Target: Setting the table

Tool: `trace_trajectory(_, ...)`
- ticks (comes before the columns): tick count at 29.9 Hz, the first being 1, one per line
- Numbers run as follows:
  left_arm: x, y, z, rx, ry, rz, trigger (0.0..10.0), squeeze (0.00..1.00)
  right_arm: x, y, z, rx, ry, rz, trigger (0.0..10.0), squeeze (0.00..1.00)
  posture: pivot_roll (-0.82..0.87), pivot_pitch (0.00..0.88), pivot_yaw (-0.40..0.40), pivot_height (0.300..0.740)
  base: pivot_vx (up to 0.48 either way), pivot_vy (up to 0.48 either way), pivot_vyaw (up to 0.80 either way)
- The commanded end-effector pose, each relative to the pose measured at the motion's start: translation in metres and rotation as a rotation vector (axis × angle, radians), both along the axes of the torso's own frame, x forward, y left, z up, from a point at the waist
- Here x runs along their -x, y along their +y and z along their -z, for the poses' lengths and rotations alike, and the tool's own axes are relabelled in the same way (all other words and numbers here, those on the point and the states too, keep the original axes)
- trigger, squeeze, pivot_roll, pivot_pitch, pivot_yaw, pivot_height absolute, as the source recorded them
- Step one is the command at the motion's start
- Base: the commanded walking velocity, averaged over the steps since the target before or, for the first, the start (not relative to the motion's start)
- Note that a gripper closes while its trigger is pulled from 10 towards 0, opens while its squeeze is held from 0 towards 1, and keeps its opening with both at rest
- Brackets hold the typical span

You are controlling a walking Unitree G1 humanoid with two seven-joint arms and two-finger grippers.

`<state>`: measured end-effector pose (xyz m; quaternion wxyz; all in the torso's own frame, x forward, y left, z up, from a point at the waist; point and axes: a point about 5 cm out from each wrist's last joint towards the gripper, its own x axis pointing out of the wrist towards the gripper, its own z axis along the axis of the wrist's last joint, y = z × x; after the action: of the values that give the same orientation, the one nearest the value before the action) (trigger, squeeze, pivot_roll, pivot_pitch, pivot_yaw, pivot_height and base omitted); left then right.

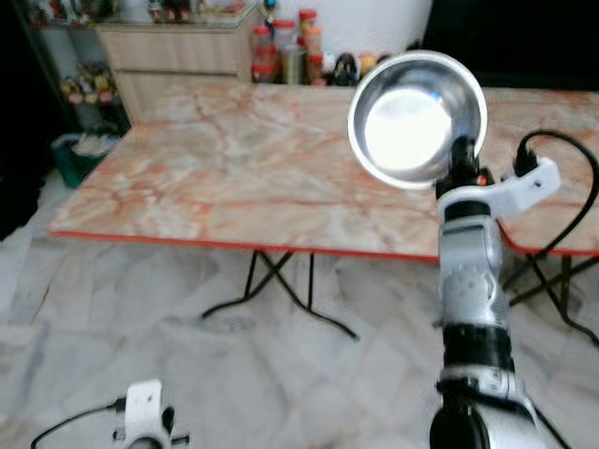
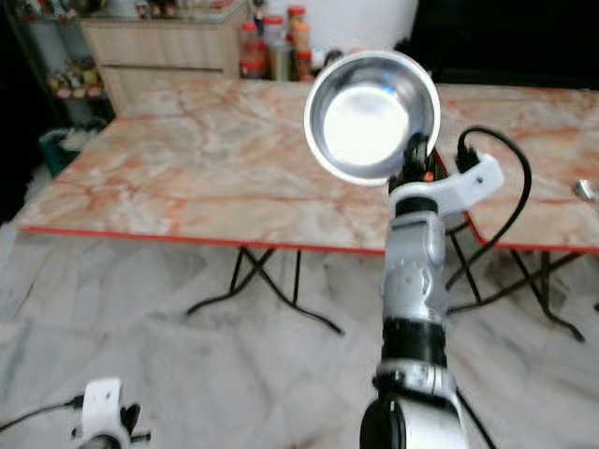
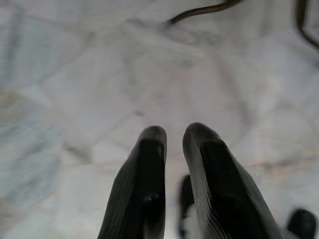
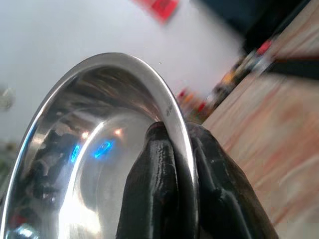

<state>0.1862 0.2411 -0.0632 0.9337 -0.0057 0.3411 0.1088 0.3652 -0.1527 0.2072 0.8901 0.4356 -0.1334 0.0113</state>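
The right gripper [image 4: 172, 149] is holding a steel bowl [image 1: 416, 117] raised in the air in front of the robot, the bowl tipped on edge so that its shiny hollow is facing the head camera. In the right wrist view the two black fingers [image 4: 152, 184] are pinching the bowl's rim between them, one finger lying inside the hollow and the other against the outer wall (the rim is passing straight through the closed pinch). The bowl is hanging above the near part of the counter [image 1: 234, 178], a marble-patterned top with a red edge on folding black legs, and is not touching it. The silver right arm [image 1: 471, 281] is rising from the lower edge of the head views, with a black cable [image 1: 576, 187] looping beside its wrist. Along the far edge of the counter, jars and bottles [image 1: 285, 51] are standing in a cluster, and a pale wooden cabinet [image 1: 178, 56] is standing to the left of them. The left gripper [image 3: 174, 144] is hanging low over the grey marble floor [image 3: 75, 74], its fingers [image 3: 149, 169] nearly together with only a narrow gap between the tips, and gripping nothing.
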Motion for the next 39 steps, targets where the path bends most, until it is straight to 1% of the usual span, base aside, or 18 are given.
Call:
trace_trajectory(1, -0.002, -0.004, 0.0, 0.01, -0.004, -0.001, 10.0, 0.0, -0.001, -0.009, -0.008, 0.009, -0.029, 0.024, 10.0, 0.0, 0.09, 0.0, -0.038, 0.74, 0.0, 0.48, 0.0)
trace_trajectory(12, -0.002, -0.002, 0.0, 0.001, 0.001, -0.005, 10.0, 0.0, -0.002, -0.005, -0.005, -0.004, -0.021, 0.006, 10.0, 0.0, 0.09, 0.0, -0.036, 0.74, 0.0, 0.48, 0.0)
trace_trajectory(16, 0.0, -0.001, 0.001, -0.023, 0.021, -0.006, 10.0, 0.0, -0.001, -0.005, 0.0, -0.005, -0.008, 0.004, 10.0, 0.0, 0.09, 0.0, -0.032, 0.74, 0.0, 0.0, 0.0)
trace_trajectory(18, 0.0, 0.0, 0.001, -0.018, 0.021, -0.02, 10.0, 0.0, -0.001, -0.007, 0.002, -0.007, 0.002, 0.007, 10.0, 0.0, 0.09, 0.0, -0.033, 0.74, 0.0, 0.0, 0.0)
trace_trajectory(24, -0.001, -0.001, 0.001, -0.008, 0.02, -0.007, 10.0, 0.0, -0.001, -0.009, 0.007, -0.017, 0.02, 0.016, 10.0, 0.0, 0.09, 0.0, -0.032, 0.74, 0.0, 0.0, 0.0)
trace_trajectory(30, -0.002, -0.002, 0.001, -0.008, 0.015, 0.0, 10.0, 0.0, -0.001, -0.013, 0.014, -0.022, 0.047, 0.038, 10.0, 0.0, 0.09, 0.0, -0.032, 0.74, 0.307, 0.0, 0.0)
trace_trajectory(35, -0.001, -0.003, 0.001, -0.003, 0.017, 0.003, 10.0, 0.0, 0.0, -0.024, 0.03, -0.003, 0.106, 0.081, 10.0, 0.0, 0.09, 0.0, -0.033, 0.74, 0.31, 0.0, 0.0)
trace_trajectory(36, -0.001, -0.003, 0.001, -0.003, 0.017, 0.003, 10.0, 0.0, 0.0, -0.024, 0.03, -0.003, 0.106, 0.081, 10.0, 0.0, 0.09, 0.0, -0.033, 0.74, 0.322, 0.0, 0.0)
trace_trajectory(37, -0.001, -0.003, 0.001, -0.002, 0.018, 0.004, 10.0, 0.0, 0.001, -0.028, 0.035, 0.006, 0.13, 0.094, 10.0, 0.0, 0.09, 0.0, -0.033, 0.74, 0.319, 0.0, 0.0)
trace_trajectory(39, -0.001, -0.003, 0.001, -0.002, 0.018, 0.005, 10.0, 0.0, 0.001, -0.029, 0.036, 0.008, 0.133, 0.096, 10.0, 0.0, 0.09, 0.0, -0.033, 0.74, 0.319, 0.0, 0.0)
